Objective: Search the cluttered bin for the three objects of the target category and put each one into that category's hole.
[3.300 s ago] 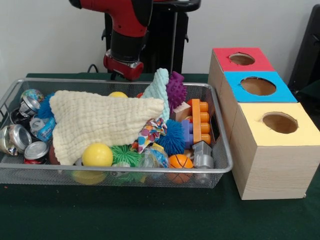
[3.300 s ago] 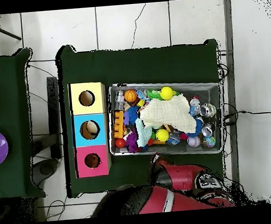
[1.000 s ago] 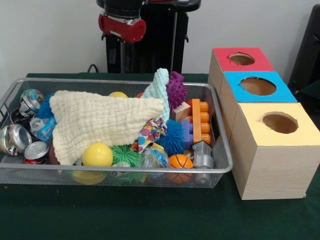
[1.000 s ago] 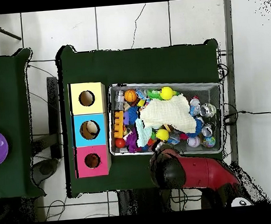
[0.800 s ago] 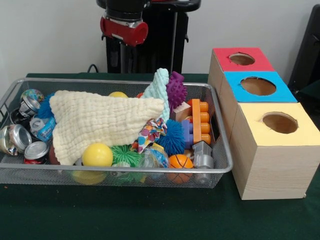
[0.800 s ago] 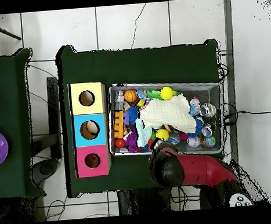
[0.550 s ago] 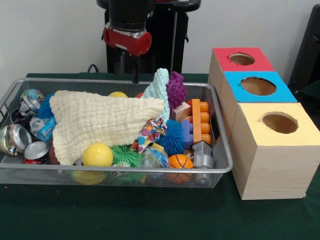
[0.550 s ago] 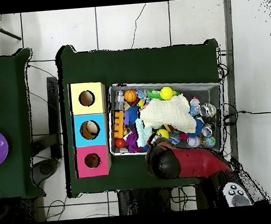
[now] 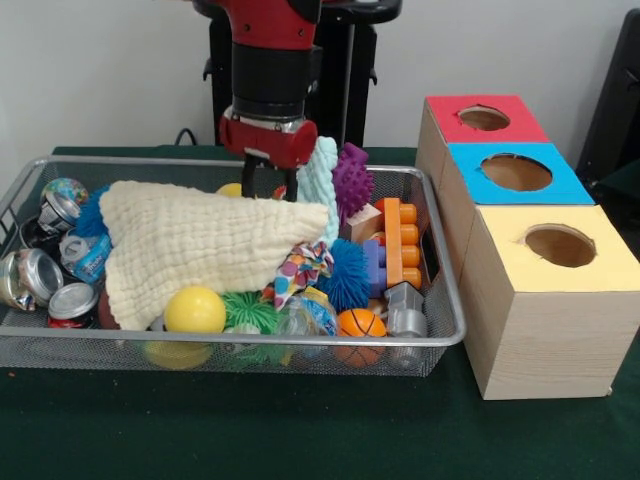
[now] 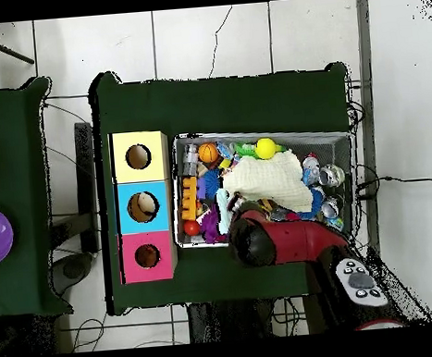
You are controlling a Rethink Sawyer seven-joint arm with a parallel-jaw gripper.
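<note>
A wire mesh bin (image 9: 440,335) sits on a green table, heaped with toys. Nearest the viewer lie a yellow ball (image 9: 195,309), a small orange basketball (image 9: 360,323) and a grey block. Crushed cans (image 9: 40,275) fill the bin's left end. A large cream cloth (image 9: 200,245) drapes over the middle of the heap and hides whatever lies under it. To its right stand a purple spiky toy (image 9: 351,180) and stacked orange bricks.

To the right stand three wooden boxes with round holes, topped yellow (image 9: 560,245), blue and red, nearest to farthest.

At the far side, the gripper (image 9: 268,183) hangs over the bin's back edge, its two thin fingers wide open and holding nothing. A second yellow ball (image 9: 235,189) peeks out just left of the fingers, mostly hidden by the cloth. The target category cannot be told.
</note>
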